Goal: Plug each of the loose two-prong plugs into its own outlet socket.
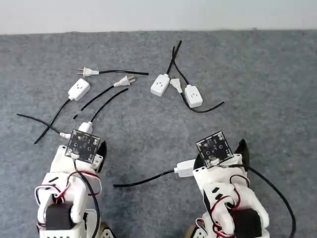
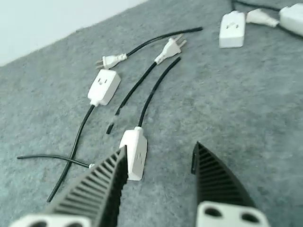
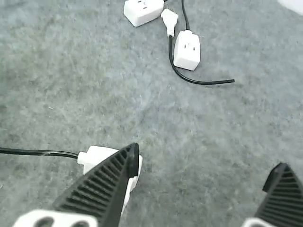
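Left claw [image 2: 160, 153] and right claw [image 3: 208, 163] both gape released, each beside an outlet socket [image 2: 134, 152], with loose two-prong plugs [image 1: 123, 81] at eleven and twelve o'clock on the worktop [image 1: 257, 74].

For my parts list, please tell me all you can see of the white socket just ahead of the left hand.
The white socket is a boxy block, plastic by its look, lying on the grey carpet. A black cord leaves its far end and ends loose. It lies beside one finger of the open left hand; contact cannot be judged.
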Action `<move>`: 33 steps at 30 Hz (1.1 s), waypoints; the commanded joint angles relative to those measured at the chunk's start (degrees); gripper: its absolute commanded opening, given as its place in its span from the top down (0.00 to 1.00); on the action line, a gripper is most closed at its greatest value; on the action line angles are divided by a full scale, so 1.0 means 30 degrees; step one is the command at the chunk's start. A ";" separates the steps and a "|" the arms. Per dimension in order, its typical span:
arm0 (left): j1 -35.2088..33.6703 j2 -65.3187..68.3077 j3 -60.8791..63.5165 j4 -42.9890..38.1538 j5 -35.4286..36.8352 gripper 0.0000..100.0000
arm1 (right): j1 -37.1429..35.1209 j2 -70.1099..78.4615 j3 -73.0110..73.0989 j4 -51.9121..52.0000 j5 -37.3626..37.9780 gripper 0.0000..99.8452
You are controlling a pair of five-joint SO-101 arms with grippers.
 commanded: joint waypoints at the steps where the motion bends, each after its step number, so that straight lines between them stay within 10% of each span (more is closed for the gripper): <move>1: -0.0586 0.0000 0.0249 -0.1289 -0.0147 0.77 | 0.0220 -0.1040 0.1260 -0.0718 -0.0088 0.59; 33: -0.0205 -0.2989 0.0601 0.1700 -0.0264 0.78 | 0.1245 -0.1451 0.6476 -0.3033 -0.0234 0.59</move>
